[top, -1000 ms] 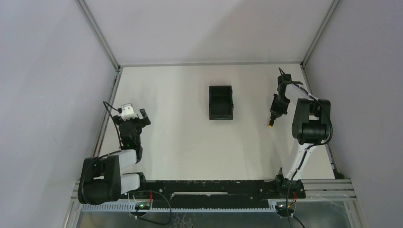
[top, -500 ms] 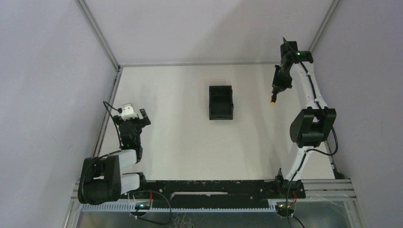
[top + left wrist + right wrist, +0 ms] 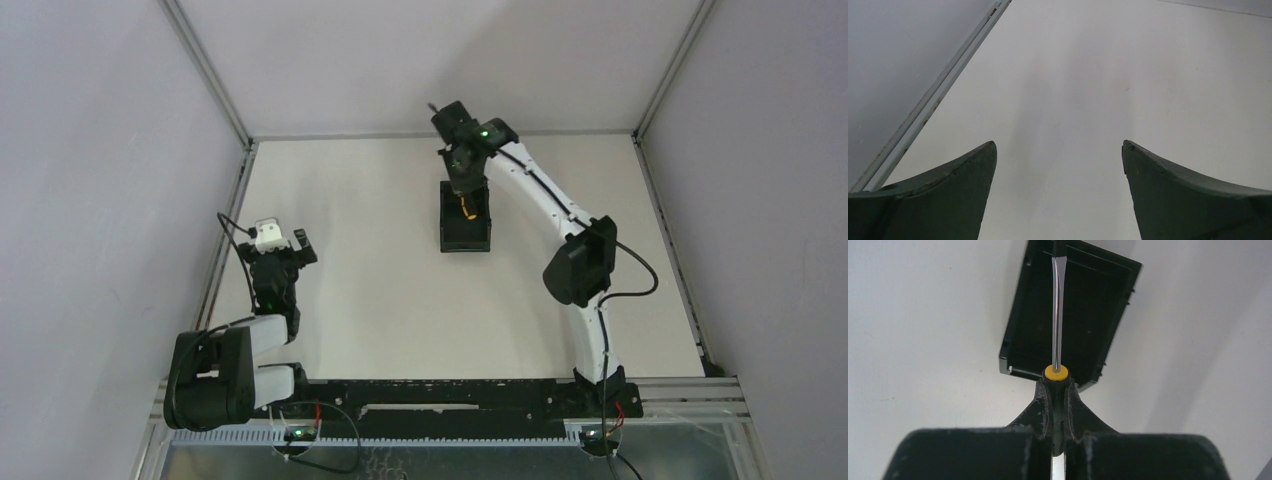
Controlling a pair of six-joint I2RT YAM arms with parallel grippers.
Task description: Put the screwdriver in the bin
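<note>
My right gripper (image 3: 1056,385) is shut on the black handle of the screwdriver (image 3: 1057,315). Its yellow collar and slim metal shaft stick out ahead of the fingertips, over the black bin (image 3: 1083,305). From above, the right gripper (image 3: 463,190) hangs over the far half of the bin (image 3: 482,235), with the orange end of the screwdriver (image 3: 464,208) showing above the bin's inside. Whether the tool touches the bin I cannot tell. My left gripper (image 3: 1059,150) is open over bare table, near the left rail (image 3: 280,245).
Metal rails (image 3: 225,235) edge the white table on the left, back and right, with grey walls beyond. The right arm (image 3: 560,215) stretches diagonally from its base to the bin.
The right arm has swung from the table's right side, up toward the back and then left, carrying the screwdriver to above the bin. The left arm has not moved.
</note>
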